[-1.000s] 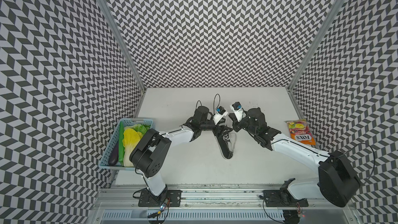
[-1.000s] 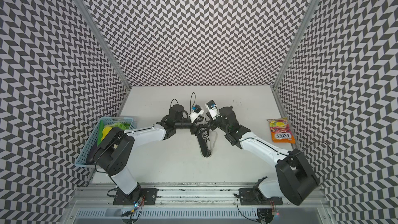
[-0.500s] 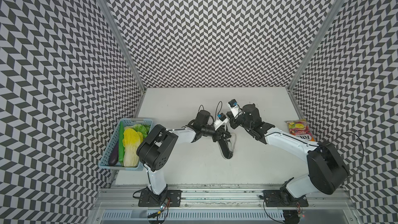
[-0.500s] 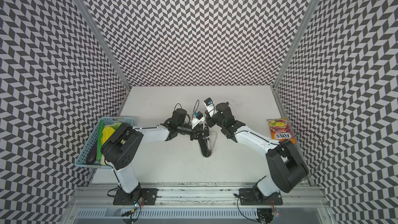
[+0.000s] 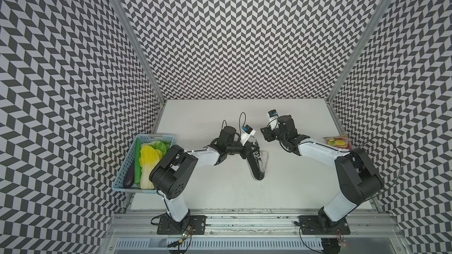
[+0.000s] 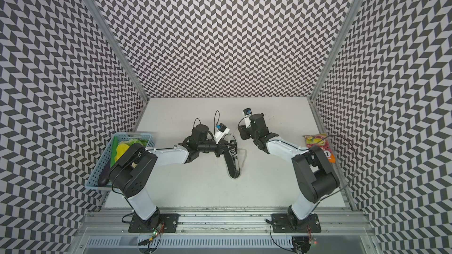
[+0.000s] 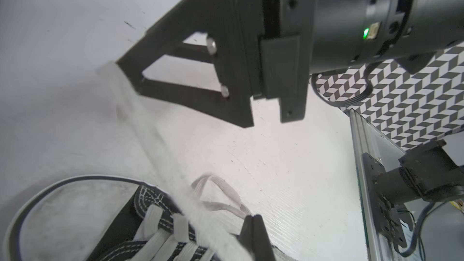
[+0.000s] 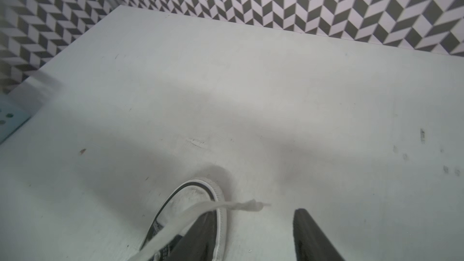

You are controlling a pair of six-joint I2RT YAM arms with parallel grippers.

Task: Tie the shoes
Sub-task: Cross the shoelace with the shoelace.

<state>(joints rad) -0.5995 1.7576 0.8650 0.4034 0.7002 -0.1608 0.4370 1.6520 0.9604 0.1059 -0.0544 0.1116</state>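
One pale, scuffed matte desk (image 5: 220, 191) is carrying everything. One light-blue perforated plastic basket (image 5: 119, 179) is sitting at its left edge, holding a leafy cabbage, a cucumber and an eggplant. One black canvas sneaker (image 5: 256, 164) with a white rubber toe cap is lying mid-desk. One glossy snack packet (image 5: 338, 142) is lying by the right wall. The left pincer (image 7: 252, 222) is pinching a flat woven white lace (image 7: 160, 141) above the sneaker. The right pincer (image 8: 253, 212) is standing parted, with the lace's loose end draping near one finger.

Bright even light, soft shadows on table (image 8: 251, 71), lace (image 7: 150, 136) blurred (left wrist view), edges bowed.
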